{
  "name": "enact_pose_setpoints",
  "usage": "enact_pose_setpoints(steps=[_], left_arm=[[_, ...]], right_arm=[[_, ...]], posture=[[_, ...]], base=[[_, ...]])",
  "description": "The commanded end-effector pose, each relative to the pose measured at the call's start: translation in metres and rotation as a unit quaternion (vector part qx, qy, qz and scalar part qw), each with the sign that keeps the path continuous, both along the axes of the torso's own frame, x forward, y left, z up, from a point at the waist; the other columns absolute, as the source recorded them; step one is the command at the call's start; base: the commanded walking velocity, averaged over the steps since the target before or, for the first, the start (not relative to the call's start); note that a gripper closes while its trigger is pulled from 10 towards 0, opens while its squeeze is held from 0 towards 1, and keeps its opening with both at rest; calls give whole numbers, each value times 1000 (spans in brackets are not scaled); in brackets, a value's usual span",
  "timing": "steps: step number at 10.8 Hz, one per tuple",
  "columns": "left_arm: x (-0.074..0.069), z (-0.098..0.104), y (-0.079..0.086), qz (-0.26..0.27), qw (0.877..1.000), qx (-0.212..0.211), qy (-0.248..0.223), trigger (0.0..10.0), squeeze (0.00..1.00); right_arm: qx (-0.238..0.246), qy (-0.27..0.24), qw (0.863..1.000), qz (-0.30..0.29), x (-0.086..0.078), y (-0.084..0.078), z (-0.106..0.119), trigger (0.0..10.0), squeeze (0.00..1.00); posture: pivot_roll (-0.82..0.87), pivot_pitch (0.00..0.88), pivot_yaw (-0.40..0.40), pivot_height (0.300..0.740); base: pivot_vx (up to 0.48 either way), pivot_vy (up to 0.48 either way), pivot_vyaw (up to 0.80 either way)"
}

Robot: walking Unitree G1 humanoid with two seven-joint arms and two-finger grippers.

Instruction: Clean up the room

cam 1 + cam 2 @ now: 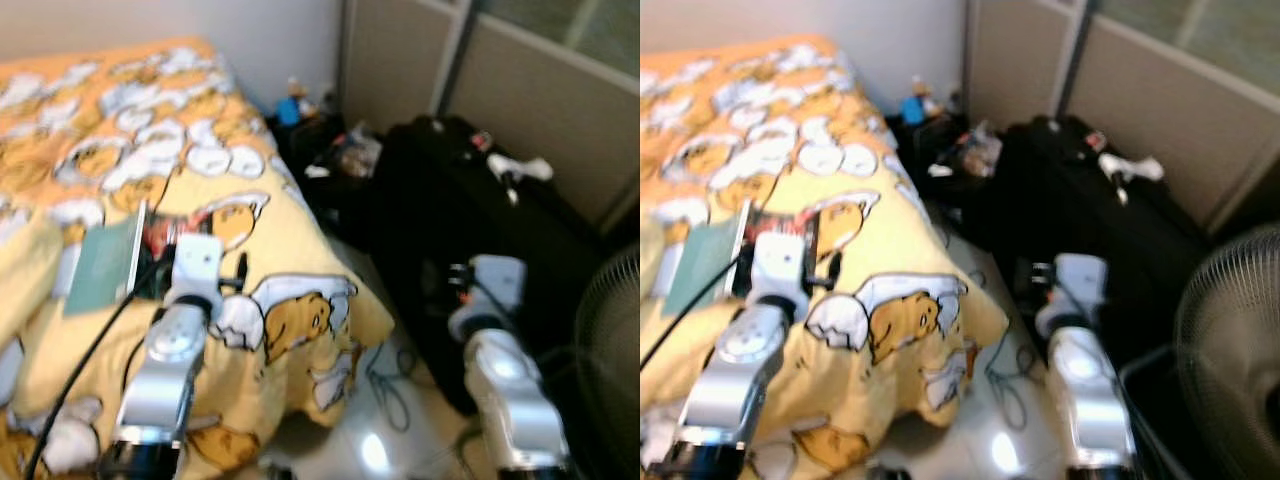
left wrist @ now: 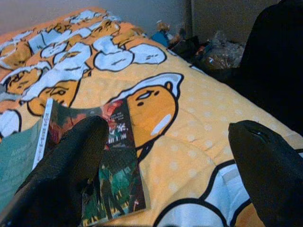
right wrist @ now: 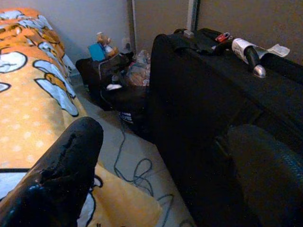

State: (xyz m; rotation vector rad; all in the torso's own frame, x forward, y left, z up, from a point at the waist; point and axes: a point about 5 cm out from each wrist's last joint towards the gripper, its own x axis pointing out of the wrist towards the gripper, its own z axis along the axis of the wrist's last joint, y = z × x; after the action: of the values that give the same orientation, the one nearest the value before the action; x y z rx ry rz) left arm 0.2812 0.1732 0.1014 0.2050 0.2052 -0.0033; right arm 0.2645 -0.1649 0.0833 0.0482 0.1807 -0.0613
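Head views: left end effector (image 1: 196, 262) reaches over the bed (image 1: 300, 240), whose soft quilt carries yellow cartoon prints; one open book lies face down just ahead, likely the pickup target. Left wrist view: fingers (image 2: 71, 161) spread apart, glossy book cover between. Right wrist view: right end effector (image 3: 165, 170) open, idle beside the black suitcase (image 3: 213, 94).

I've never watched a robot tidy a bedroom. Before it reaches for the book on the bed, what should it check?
1. Left gripper open: ok, fingers wide apart.
2. Left gripper aimed at the book: ok, it lies just beyond on the bedspread.
3. Book free of clutter: ok, though it lies open, face down.
4. Right gripper empty: ok, open beside the suitcase.
5. Floor cables clear of the feet: cannot tell.
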Motion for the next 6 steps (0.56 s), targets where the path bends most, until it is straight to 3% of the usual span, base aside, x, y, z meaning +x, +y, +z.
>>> enact_pose_setpoints(steps=[1,3,4,5,6], left_arm=[[2,1,-4,-10,1000,-3,0,10000,0],[2,3,-5,-10,1000,-6,-1,10000,0],[0,3,-4,-7,1000,-6,-1,10000,0],[0,3,-3,-4,1000,-6,-1,10000,0],[-1,4,-1,0,1000,-4,-3,10000,0]], right_arm=[[-13,-7,1000,-14,-1,-8,3,10000,1000],[-15,-13,1000,-15,2,-9,7,10000,1000],[-54,-26,998,2,6,-6,12,10000,1000],[-50,-28,998,15,8,-3,12,10000,1000],[-48,-27,998,12,11,-2,13,10000,1000]], posture=[[-106,0,47,740],[-89,0,33,740],[-81,0,25,740],[-74,0,20,740],[-66,0,14,740]], base=[[0,311,0],[0,324,0],[0,334,0],[0,334,0],[0,330,800]])
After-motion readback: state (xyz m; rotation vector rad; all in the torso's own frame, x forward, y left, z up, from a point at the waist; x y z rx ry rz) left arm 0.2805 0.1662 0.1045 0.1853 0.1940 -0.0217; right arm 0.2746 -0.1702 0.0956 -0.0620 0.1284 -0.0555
